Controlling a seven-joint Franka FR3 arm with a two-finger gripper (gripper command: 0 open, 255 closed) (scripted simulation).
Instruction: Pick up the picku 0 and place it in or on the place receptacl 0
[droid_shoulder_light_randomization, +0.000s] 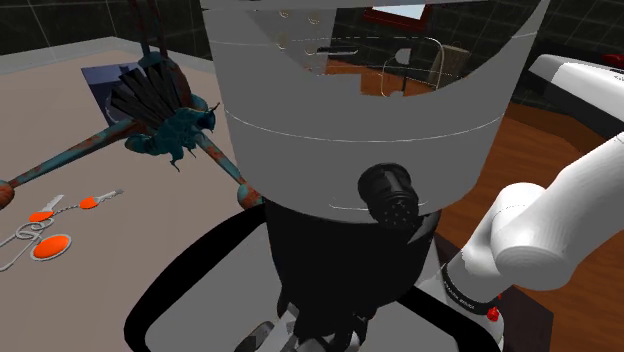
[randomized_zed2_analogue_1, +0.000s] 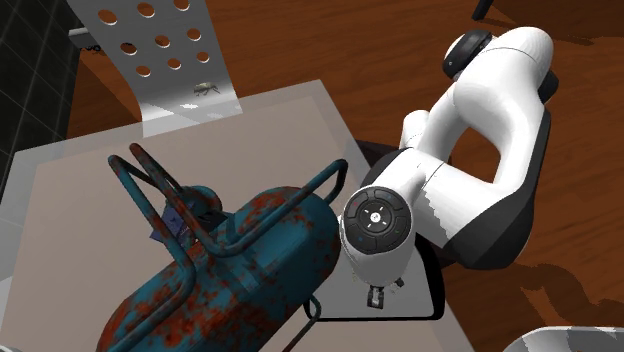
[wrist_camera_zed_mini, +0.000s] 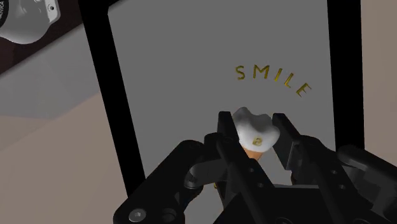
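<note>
A small white lump (wrist_camera_zed_mini: 254, 127) with a gold mark and an orange underside sits between my black fingers (wrist_camera_zed_mini: 224, 130). My gripper (wrist_camera_zed_mini: 252, 118) is shut on it. Beneath it lies a flat grey tray (wrist_camera_zed_mini: 184, 76) with a black rim and the gold word SMILE (wrist_camera_zed_mini: 273, 79) just beyond the lump. How high the lump is above the tray is unclear. In the shoulder view the tray's black rim (droid_shoulder_light_randomization: 190, 265) curves around under the arm, and the arm's own body hides the hand. The tray (randomized_zed2_analogue_1: 425, 290) also shows beneath the arm in the second exterior view.
A rusty teal metal object (droid_shoulder_light_randomization: 170, 125) with long legs and black bristles stands on the beige table (droid_shoulder_light_randomization: 60, 110), and looms large as a rusty teal tank (randomized_zed2_analogue_1: 240, 260) in the second exterior view. Small orange-and-white pieces (droid_shoulder_light_randomization: 50, 245) lie at the shoulder view's left. A perforated grey panel (randomized_zed2_analogue_1: 160, 50) leans beyond the table; wooden floor surrounds it.
</note>
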